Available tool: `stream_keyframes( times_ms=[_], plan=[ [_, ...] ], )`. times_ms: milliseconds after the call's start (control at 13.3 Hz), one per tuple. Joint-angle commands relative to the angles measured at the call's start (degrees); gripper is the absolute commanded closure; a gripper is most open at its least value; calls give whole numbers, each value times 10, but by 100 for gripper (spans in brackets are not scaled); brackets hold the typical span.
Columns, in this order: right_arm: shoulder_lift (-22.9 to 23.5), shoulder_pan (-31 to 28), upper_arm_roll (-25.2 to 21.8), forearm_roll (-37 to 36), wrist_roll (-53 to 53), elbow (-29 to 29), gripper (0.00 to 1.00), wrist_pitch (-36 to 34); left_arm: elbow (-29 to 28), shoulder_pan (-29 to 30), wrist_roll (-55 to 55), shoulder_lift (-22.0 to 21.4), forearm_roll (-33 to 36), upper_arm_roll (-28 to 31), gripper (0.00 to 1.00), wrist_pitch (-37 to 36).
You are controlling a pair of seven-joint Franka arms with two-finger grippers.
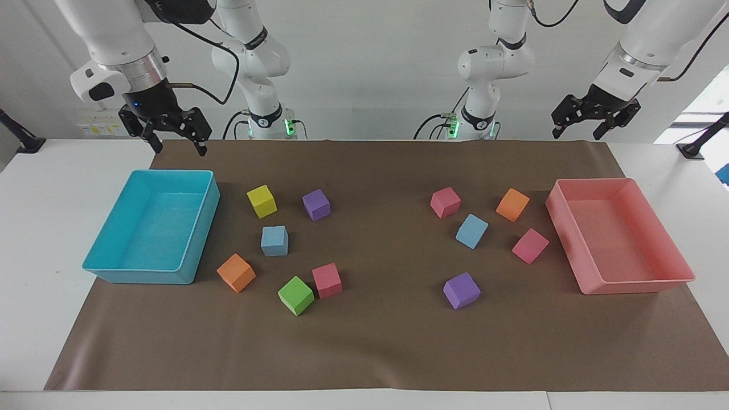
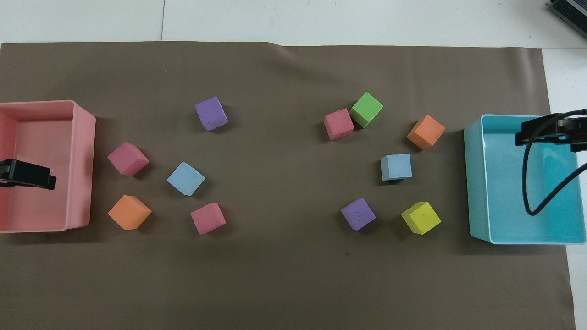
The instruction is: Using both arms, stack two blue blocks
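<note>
Two white arms (image 1: 114,40) hang over my table (image 1: 34,228), a white top with a wide brown paper sheet (image 1: 376,341) laid across most of it, slightly rippled near the edge farthest from the robots, with a plain white wall above. Next in size I see a turquoise tray (image 1: 196,239) at the right arm's end of the sheet and a pink tray (image 1: 569,239) at the left arm's end. The right gripper (image 1: 177,145) hangs in the air over the turquoise tray, its jaws spread apart and holding nothing; the left gripper (image 1: 576,132) hangs likewise over the pink tray, jaws apart and empty. Both arms wait. Small cubes lie scattered between the trays in two loose groups. One blue block (image 1: 274,240) sits on the sheet near the turquoise tray, between a yellow cube (image 1: 262,201) and a green cube (image 1: 295,295). The other blue block (image 1: 471,231) sits toward the pink tray, between a pink cube (image 1: 445,202) and a purple cube (image 1: 461,290). The two blue blocks lie well apart, unstacked.
</note>
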Motion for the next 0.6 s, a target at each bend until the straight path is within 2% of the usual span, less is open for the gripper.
stream_keyframes(
  times_ms=[0,524],
  plan=[
    [-11,-5,3,9,9,-13,0,1,2,8,5,-3,-3,-4,0,-1],
    [-12,-8,2,-5,8,-15,0,2,2,8,5,-3,-3,-5,0,-2]
  ],
)
